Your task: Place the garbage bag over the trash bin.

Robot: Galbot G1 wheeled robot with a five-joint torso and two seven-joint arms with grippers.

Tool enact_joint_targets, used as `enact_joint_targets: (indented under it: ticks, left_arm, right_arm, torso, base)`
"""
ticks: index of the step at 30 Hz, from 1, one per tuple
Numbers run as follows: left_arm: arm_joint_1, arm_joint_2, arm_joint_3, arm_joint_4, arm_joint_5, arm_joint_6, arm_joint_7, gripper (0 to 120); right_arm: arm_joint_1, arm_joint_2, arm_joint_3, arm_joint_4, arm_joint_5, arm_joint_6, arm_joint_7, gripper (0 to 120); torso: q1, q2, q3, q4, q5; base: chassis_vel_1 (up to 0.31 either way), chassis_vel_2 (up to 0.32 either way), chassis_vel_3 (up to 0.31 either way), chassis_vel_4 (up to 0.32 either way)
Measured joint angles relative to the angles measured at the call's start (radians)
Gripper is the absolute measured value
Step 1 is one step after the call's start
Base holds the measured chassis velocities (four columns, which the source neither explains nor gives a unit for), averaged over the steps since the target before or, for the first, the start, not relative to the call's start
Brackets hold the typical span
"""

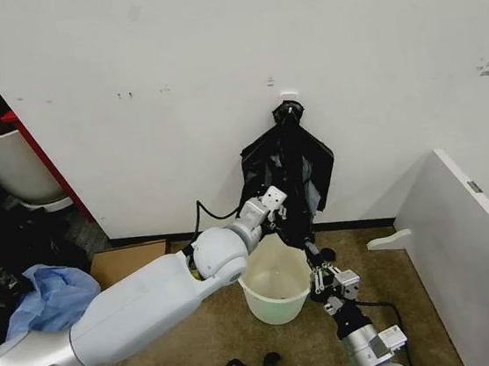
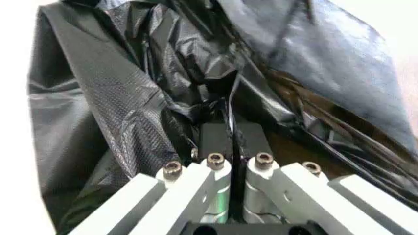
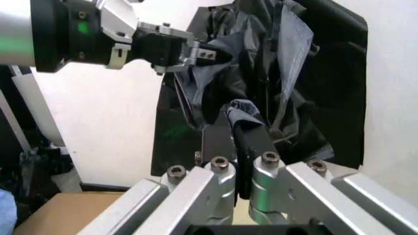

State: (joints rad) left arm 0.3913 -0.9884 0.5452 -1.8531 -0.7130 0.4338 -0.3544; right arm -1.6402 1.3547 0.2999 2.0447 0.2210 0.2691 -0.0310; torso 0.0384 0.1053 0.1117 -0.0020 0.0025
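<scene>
We've got both pincers clamped on the garbage bag, left pincer on its edge, right pincer lower by the trash bin rim on the floor, w/ the film hanging above the bin, so uneven pulling could tear it or slip it free.

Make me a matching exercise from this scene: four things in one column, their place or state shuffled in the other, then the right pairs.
Things:
1. garbage bag
2. trash bin
3. left gripper
4. blue plastic heap

Places or states:
A. lying on the floor at the robot's left
B. hanging from a wall hook
C. shut on black plastic
D. standing open on the carpet, unlined

Pairs: 1-B, 2-D, 3-C, 4-A
</scene>
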Motion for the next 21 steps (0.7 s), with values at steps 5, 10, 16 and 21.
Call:
enact_joint_targets:
  ticks: [5, 10, 16, 21]
  left_arm:
    - [0.078, 0.006, -0.073, -0.004, -0.003, -0.137, -0.013, 0]
    - [0.156, 0.008, -0.151, -0.027, -0.007, -0.224, -0.02, 0]
    - [0.227, 0.054, -0.216, -0.059, -0.006, -0.288, -0.016, 0]
    - [0.263, 0.058, -0.248, -0.068, 0.0, -0.295, -0.014, 0]
  right_arm:
    - [-0.001, 0.001, -0.008, 0.012, 0.0, -0.002, 0.003, 0]
    - [-0.028, -0.007, 0.0, 0.05, 0.008, -0.002, 0.001, 11]
    - [-0.098, -0.048, 0.02, 0.155, 0.002, -0.027, -0.029, 38]
    - [-0.072, -0.087, 0.039, 0.19, 0.001, -0.078, -0.004, 52]
  torso:
    - [0.0, 0.0, 0.0, 0.0001, 0.0]
    - [0.0, 0.0, 0.0, 0.0, 0.0]
    - [0.0, 0.0, 0.0, 0.0001, 0.0]
    - [0.0, 0.0, 0.0, -0.0001, 0.0]
  base:
    - [0.0, 0.0, 0.0, 0.0]
    - [0.0, 0.0, 0.0, 0.0]
    - [0.0, 0.0, 0.0, 0.0]
    - [0.0, 0.0, 0.0, 0.0]
